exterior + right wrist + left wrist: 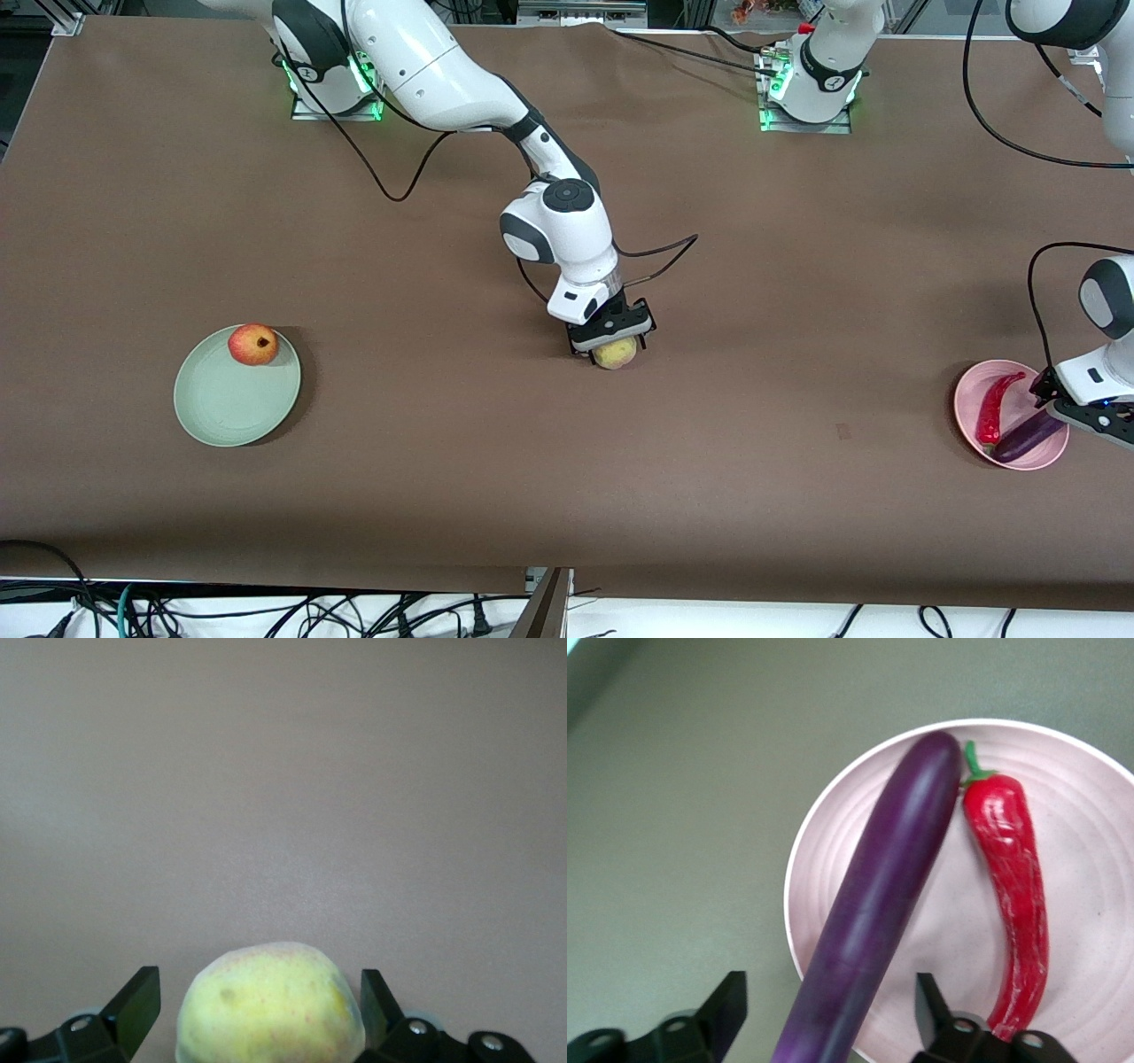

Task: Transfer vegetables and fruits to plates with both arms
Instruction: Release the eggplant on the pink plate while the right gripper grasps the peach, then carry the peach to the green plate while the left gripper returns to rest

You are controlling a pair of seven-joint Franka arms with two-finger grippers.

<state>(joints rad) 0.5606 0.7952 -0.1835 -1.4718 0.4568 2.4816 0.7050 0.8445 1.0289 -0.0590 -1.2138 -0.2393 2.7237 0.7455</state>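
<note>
Left tool [824, 1010] hides eggplant's [873, 904] stem; right tool [257, 1010] straddles peach [270, 1003].

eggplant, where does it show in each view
Front view: eggplant lies on the pink plate, under the left gripper.
Left wrist view: eggplant runs between the open fingers.
Right wrist view: not in it.
Shared landmark: the chili beside it.

We see a glossy, smooth purple eggplant [877, 904] and a shiny, slightly wrinkled red chili [1014, 895] lying on a matt pink plate [1090, 797] with faint ridged rings. The peach [270, 1005] has a dull, faintly speckled yellow skin, resting on the matt brown table covering [443, 496]. The green plate [226, 408] looks matt, and the red fruit [252, 345] on it has a soft sheen.
</note>
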